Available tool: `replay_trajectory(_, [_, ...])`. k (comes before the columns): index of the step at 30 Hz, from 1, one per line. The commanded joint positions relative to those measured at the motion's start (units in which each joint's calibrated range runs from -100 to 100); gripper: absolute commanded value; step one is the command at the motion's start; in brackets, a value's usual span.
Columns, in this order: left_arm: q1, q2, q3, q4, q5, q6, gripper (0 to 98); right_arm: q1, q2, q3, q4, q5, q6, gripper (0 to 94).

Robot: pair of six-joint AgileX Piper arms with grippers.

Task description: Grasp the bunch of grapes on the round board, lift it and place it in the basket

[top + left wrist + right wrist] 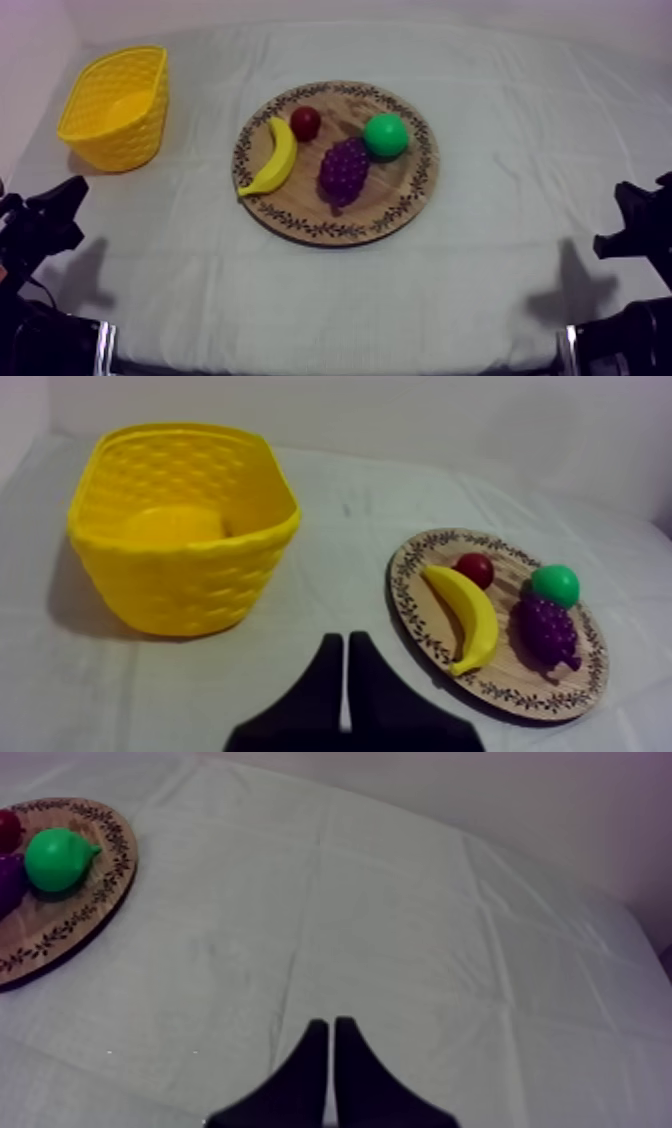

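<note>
- Right now the grapes (343, 170) lie on the board (392, 197), near its middle, with the narrow end toward the near rim.
- Three more fruits share the board: a banana (272, 158) along its left edge, a small red fruit (305, 123) just beside the banana's far tip, and a green pear (386, 135) just beside the grapes on the far right.
- At the far left of the cloth (500, 270), the basket (130, 135) stands upright, well apart from the board.
- Low over the cloth, the left gripper (345, 641) has its jaws together in a narrow wedge, holding nothing; it faces the gap between basket and board.
- Likewise the right gripper (331, 1024) has its jaws together and empty, over bare cloth to the right of the board and well apart from it.
</note>
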Motion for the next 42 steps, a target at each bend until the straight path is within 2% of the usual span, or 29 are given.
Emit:
replay_trajectory(1, [0.3, 1.4, -0.4, 0.00, 0.6, -0.6, 0.0, 0.0, 0.0, 0.0, 0.0, 0.0, 0.0, 0.3])
replay_trajectory(4, [0.8, 4.7, -0.6, 0.09, -0.2, -1.0, 0.0, 0.0, 0.0, 0.0, 0.0, 0.0, 0.0, 0.3])
replay_trajectory(11, [2.6, 16.8, -3.4, 0.17, -4.8, 1.3, 0.0, 0.0, 0.0, 0.0, 0.0, 0.0, 0.0, 0.3])
replay_trajectory(15, [3.5, 24.9, -9.5, 0.22, -3.6, 1.9, 0.0, 0.0, 0.0, 0.0, 0.0, 0.0, 0.0, 0.3])
replay_trajectory(24, [6.4, 41.7, -25.1, 0.44, 5.0, 2.1, 0.0, 0.0, 0.0, 0.0, 0.0, 0.0, 0.0, 0.3])
replay_trajectory(34, [12.9, 62.8, -48.3, 0.89, 20.2, 2.2, 0.0, 0.0, 0.0, 0.0, 0.0, 0.0, 0.0, 0.3])
replay_trajectory(42, [17.8, 78.4, -67.9, 0.79, 32.5, 4.5, 0.0, 0.0, 0.0, 0.0, 0.0, 0.0, 0.0, 0.3])
